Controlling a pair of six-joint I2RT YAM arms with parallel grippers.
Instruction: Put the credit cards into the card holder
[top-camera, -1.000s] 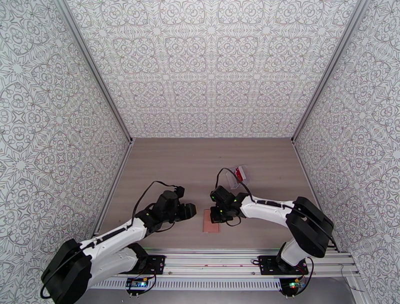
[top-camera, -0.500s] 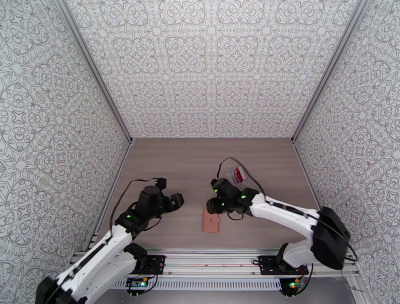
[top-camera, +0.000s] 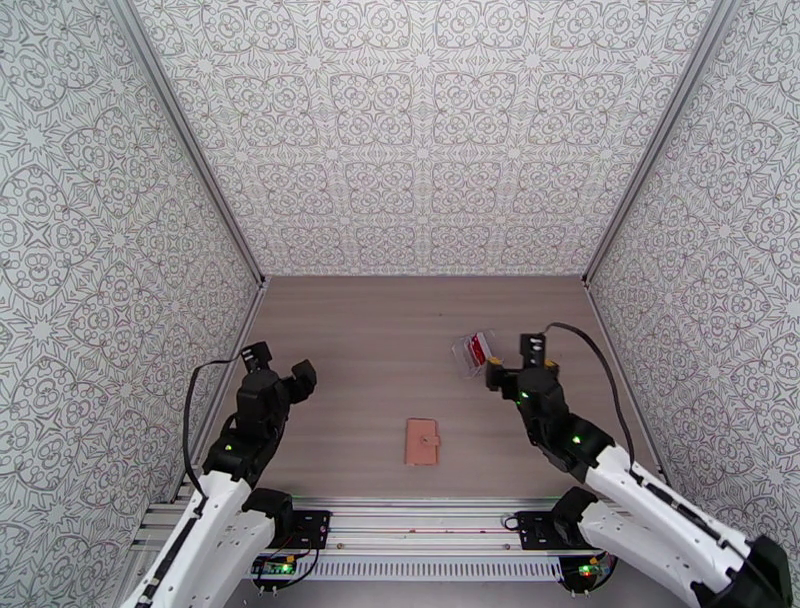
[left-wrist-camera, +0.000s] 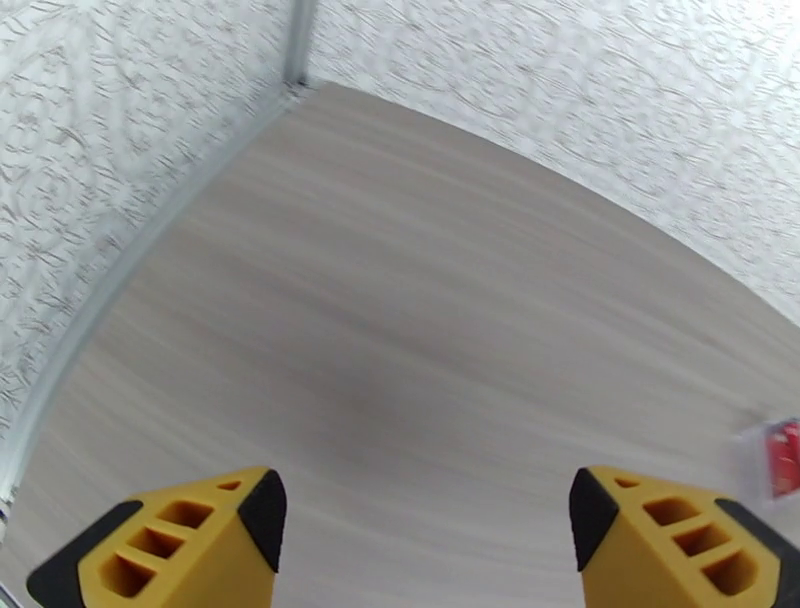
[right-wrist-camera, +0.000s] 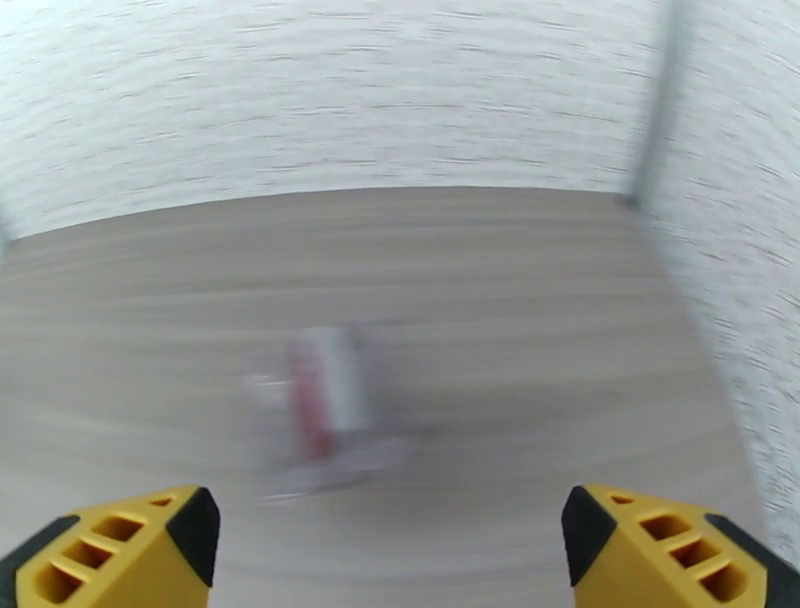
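Note:
The pinkish-brown card holder (top-camera: 422, 441) lies folded shut on the table near the front, between the two arms. No loose credit cards are in sight; a clear plastic pouch (top-camera: 476, 352) with something red and white inside lies further back on the right, blurred in the right wrist view (right-wrist-camera: 325, 405) and at the right edge of the left wrist view (left-wrist-camera: 780, 458). My left gripper (top-camera: 282, 372) is open and empty, well left of the holder. My right gripper (top-camera: 510, 372) is open and empty, just right of the pouch.
Patterned walls enclose the table on three sides, with metal rails (top-camera: 232, 355) along the left and right edges. Bare wood tabletop (top-camera: 400, 320) stretches behind the holder.
Both arms have drawn back from the card holder toward their own sides, the left to the left and the right toward the pouch. The holder now lies uncovered.

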